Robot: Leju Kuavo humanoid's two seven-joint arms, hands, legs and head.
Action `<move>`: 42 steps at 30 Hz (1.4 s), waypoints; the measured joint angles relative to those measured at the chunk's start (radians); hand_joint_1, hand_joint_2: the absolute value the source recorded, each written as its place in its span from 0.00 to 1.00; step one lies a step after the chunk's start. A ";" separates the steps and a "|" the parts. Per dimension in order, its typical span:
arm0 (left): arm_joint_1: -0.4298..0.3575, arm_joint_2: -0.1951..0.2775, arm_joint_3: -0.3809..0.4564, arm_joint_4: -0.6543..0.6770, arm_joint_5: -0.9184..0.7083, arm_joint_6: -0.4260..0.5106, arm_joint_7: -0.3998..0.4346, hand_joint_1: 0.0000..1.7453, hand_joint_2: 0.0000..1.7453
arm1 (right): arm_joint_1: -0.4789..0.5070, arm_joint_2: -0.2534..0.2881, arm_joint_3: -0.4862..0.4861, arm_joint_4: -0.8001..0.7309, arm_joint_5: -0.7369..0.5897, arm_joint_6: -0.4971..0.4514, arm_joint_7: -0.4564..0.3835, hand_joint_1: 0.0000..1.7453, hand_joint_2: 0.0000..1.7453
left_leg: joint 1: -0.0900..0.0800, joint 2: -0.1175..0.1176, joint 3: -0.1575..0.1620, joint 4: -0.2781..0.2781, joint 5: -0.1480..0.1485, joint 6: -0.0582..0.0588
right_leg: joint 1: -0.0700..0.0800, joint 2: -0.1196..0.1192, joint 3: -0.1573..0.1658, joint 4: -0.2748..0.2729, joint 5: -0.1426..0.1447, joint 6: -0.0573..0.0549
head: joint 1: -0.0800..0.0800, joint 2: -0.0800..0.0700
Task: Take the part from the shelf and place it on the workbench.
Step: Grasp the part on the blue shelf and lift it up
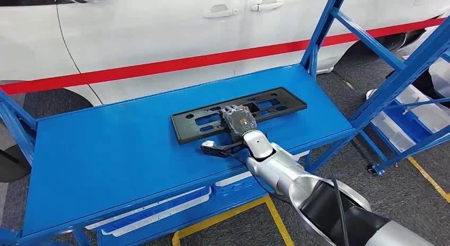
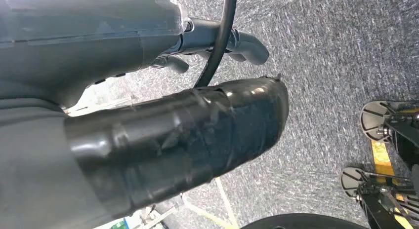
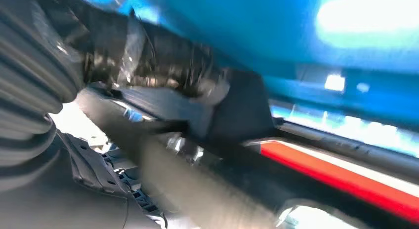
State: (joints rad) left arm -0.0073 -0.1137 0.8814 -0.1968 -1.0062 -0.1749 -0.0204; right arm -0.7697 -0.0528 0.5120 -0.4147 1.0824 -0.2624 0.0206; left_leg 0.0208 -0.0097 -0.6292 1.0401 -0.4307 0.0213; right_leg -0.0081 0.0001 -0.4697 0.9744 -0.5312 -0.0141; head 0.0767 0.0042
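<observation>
A: Blue desk, white car behind its far edge.
B: Black part tilted on desk, toward far right corner.
A: Right hand lying on part's near edge, right of middle. Actual grip — cannot tell, wrist view blurred.
B: Left hand hanging over grey floor, fingers curled, holding nothing.

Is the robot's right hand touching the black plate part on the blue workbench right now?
Touching. In the head view the right hand lies on top of the black plate part, with no gap between them; the part rests tilted on the blue workbench.
</observation>
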 joint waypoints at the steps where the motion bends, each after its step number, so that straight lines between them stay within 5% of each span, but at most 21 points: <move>1: 0.000 0.000 0.000 0.000 0.000 0.000 -0.001 0.00 0.00 | 0.001 -0.001 0.000 0.000 0.000 0.000 0.000 1.00 1.00 | 0.000 0.000 0.000 0.000 0.000 0.000 | 0.000 0.000 0.000 0.000 0.000 0.000 | 0.000 0.000; 4: 0.000 0.000 0.001 0.000 0.001 -0.001 -0.003 0.00 0.00 | 0.005 -0.002 -0.002 0.000 0.000 0.000 -0.001 1.00 1.00 | 0.000 0.000 0.001 0.000 0.000 0.001 | 0.000 -0.001 0.001 0.000 0.001 0.010 | 0.000 0.000; 8: 0.000 0.000 0.002 0.000 0.001 -0.002 -0.008 0.00 1.00 | 0.007 -0.004 -0.006 0.000 -0.002 0.000 -0.001 1.00 1.00 | 0.000 0.001 0.002 0.001 0.002 0.002 | -0.002 -0.001 0.001 0.000 0.001 0.033 | 0.000 0.000; 18: 0.000 0.000 0.005 0.000 0.004 0.006 -0.017 0.00 1.00 | 0.010 -0.009 -0.017 -0.002 -0.003 -0.009 -0.011 1.00 1.00 | 0.001 0.001 0.008 -0.003 0.002 0.002 | -0.001 -0.001 0.003 0.003 0.000 0.034 | 0.000 0.000; 29: 0.000 0.000 0.048 0.000 0.050 -0.028 -0.040 0.00 1.00 | 0.017 -0.059 -0.026 -0.124 -0.041 -0.018 -0.111 1.00 1.00 | 0.000 0.001 0.008 -0.003 0.002 0.002 | -0.001 -0.001 0.003 0.003 0.000 0.034 | 0.000 0.000; 42: 0.002 -0.003 0.067 0.000 0.010 -0.016 -0.032 0.00 1.00 | 0.078 -0.217 -0.035 -0.587 -0.101 0.041 -0.146 1.00 1.00 | -0.008 0.001 0.007 0.000 -0.001 0.005 | -0.005 -0.001 0.003 0.000 -0.001 0.042 | 0.000 0.000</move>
State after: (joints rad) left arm -0.0056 -0.1166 0.9487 -0.1968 -0.9964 -0.1913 -0.0526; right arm -0.6921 -0.2694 0.4768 -1.0018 0.9815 -0.2211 -0.1253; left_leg 0.0132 -0.0087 -0.6225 1.0402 -0.4319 0.0260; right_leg -0.0129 -0.0012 -0.4667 0.9746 -0.5326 0.0281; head 0.0767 0.0042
